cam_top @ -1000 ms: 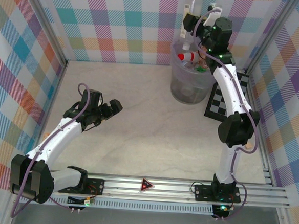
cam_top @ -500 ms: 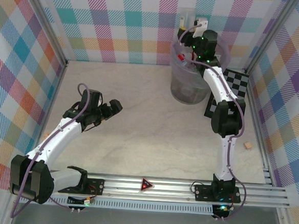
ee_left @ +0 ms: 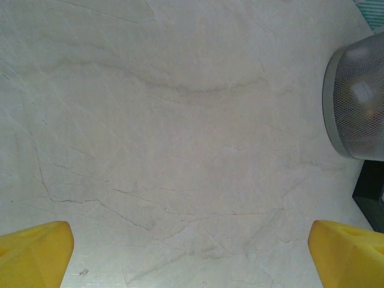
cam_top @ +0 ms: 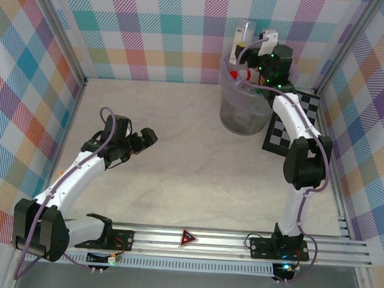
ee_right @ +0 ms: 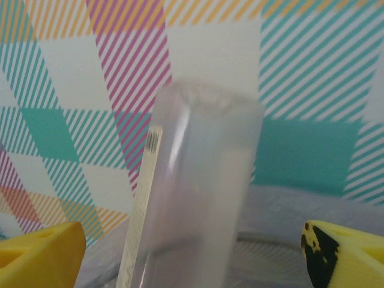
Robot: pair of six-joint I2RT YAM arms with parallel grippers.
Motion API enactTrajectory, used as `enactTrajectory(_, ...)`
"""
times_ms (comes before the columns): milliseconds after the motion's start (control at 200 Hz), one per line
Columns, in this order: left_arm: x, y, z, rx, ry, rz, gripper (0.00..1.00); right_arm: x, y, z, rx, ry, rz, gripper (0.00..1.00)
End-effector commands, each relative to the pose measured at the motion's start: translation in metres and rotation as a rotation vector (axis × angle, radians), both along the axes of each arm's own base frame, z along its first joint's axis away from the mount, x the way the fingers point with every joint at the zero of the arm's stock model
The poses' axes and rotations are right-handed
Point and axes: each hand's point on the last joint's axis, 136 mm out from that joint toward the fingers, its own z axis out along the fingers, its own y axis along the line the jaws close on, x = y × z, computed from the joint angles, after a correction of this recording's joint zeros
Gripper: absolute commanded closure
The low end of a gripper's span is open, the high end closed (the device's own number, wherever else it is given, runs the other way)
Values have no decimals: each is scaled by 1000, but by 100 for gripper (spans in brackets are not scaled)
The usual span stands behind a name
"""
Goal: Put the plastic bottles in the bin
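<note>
So far: the desk [cam_top: 190, 177] carries no bottles in the top view, so by my reading nearly all of the job is done.
Bin: the tall grey-lilac bin [cam_top: 243, 118] stands in the upper right of the top view, just left of the chequered board [cam_top: 279, 138]. A red-capped bottle [cam_top: 240, 75] lies inside it near the rim, and other shapes show dimly through its wall.
Clear bottle: a clear bottle [ee_right: 198, 192] with a pale label strip and barcode stands upright over the bin's mouth. Whether its base rests on anything I cannot tell.
Right end effector: the right end effector [ee_right: 192, 255] has its yellow fingers spread wide in the lower corners of its wrist view. The clear bottle sits between them with a gap on each side, so nothing is pinched.
Left end effector: the left end effector [ee_left: 191, 255] is spread wide and holds nothing, hanging over bare desk at the middle left of the top view.
Left to do: probably just this bottle going down into the bin, which looks like the last one.
Top view adds: the whole desk, both arms and the bin's contents, which neither wrist view gives.
Right wrist view adds: the gaps between fingers and bottle, too small to judge from above.
Left wrist view adds: the bin's lower wall at the right edge, with veined desk surface beneath the fingers.
</note>
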Motion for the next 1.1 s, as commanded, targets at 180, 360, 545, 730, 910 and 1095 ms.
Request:
enactTrajectory(180,3,0,-4,-22,4,7,0,-12,-10,79,-25,-31,-26,7)
enactTrajectory(360,4,0,-3,-20,4,1,0,14,7,81,-19,-22,-19,14)
enactTrajectory(545,6,-1,-2,-25,1,-1,0,35,46,50,-200,-86,-44,15)
enactTrajectory(730,6,-3,2,-29,-8,-8,0,54,42,5,-290,-13,-138,11)
enactTrajectory(910,6,-2,5,-30,-18,-5,0,49,19,6,-254,36,-223,13)
enactTrajectory(1095,6,-3,3,-35,-17,-5,0,37,-14,9,-206,104,-308,19)
